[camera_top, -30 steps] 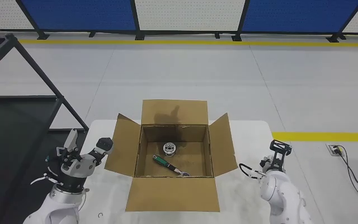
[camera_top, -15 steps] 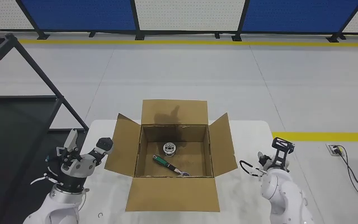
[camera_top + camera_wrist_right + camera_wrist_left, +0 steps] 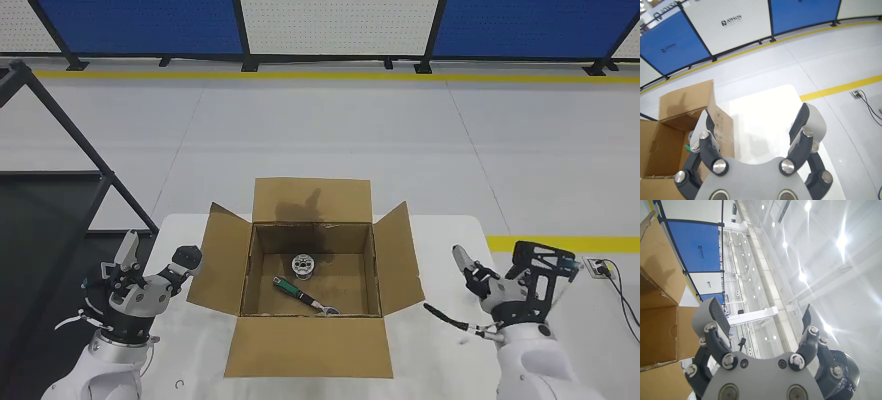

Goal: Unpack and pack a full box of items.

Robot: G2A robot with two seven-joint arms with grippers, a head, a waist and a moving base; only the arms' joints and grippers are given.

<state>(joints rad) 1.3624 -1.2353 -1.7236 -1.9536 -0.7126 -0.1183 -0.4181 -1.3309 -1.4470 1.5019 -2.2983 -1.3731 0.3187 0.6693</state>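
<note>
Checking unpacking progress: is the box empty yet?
No, a green-handled wrench and a round metal part lie on the floor of the box.

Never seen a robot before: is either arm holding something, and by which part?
Nothing is held. The left gripper and right gripper both stand open and empty, beside the cardboard box.

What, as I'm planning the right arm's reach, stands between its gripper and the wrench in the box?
The right flap and side wall of the box stand between the right gripper and the wrench on its floor. From above, nothing visible blocks it.
</note>
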